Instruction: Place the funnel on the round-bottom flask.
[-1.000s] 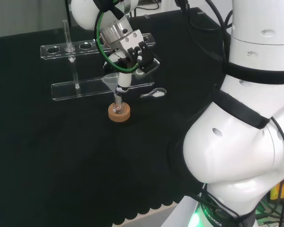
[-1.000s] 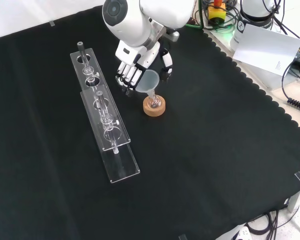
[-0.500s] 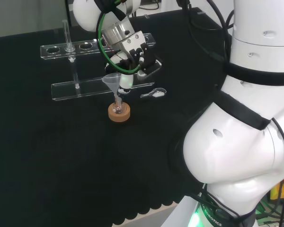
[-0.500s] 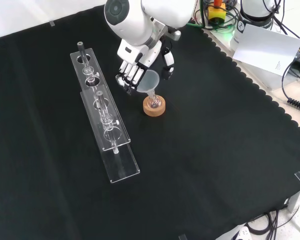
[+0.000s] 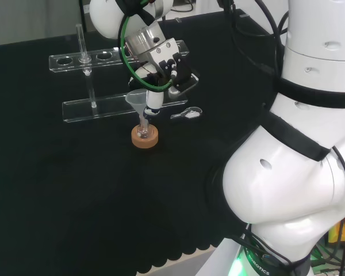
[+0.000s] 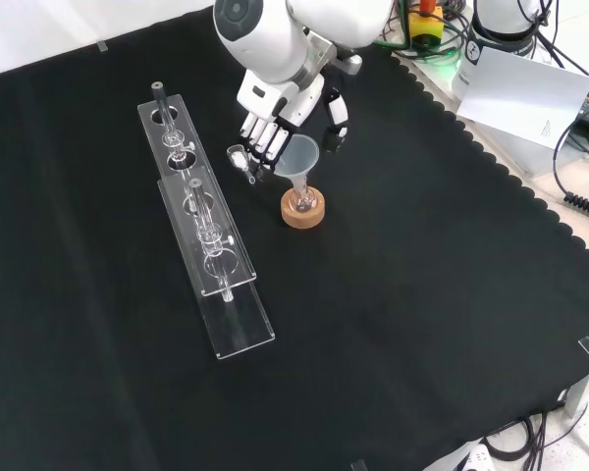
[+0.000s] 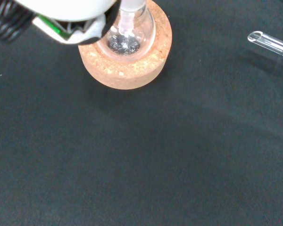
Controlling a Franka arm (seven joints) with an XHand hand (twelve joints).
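Observation:
A clear funnel [image 5: 137, 99] [image 6: 298, 157] stands upright with its stem in the neck of the small round-bottom flask [image 5: 144, 127] [image 7: 125, 38]. The flask sits in a cork ring [image 5: 144, 138] [image 6: 302, 210] [image 7: 132, 66]. The hand [image 5: 161, 66] [image 6: 275, 118] hovers over and just behind the funnel. Its fingers [image 6: 258, 149] hang fairly straight beside the funnel's left rim in the front view, while the thumb [image 6: 335, 126] stands apart from the right rim. In the wrist view a white and black part of the hand [image 7: 68, 19] lies beside the flask.
One clear acrylic tube rack stands left of the cork ring in the front view, with glass tubes [image 5: 80, 43] standing in it. A small clear glass piece [image 5: 187, 114] [image 7: 272, 44] lies on the cloth near the fingers. Papers and cables sit beyond the cloth's scalloped edge [image 6: 491, 157].
The hand has shifted slightly beside the funnel, and its thumb still stands apart from the rim. The funnel stays in the flask neck and now stands more upright.

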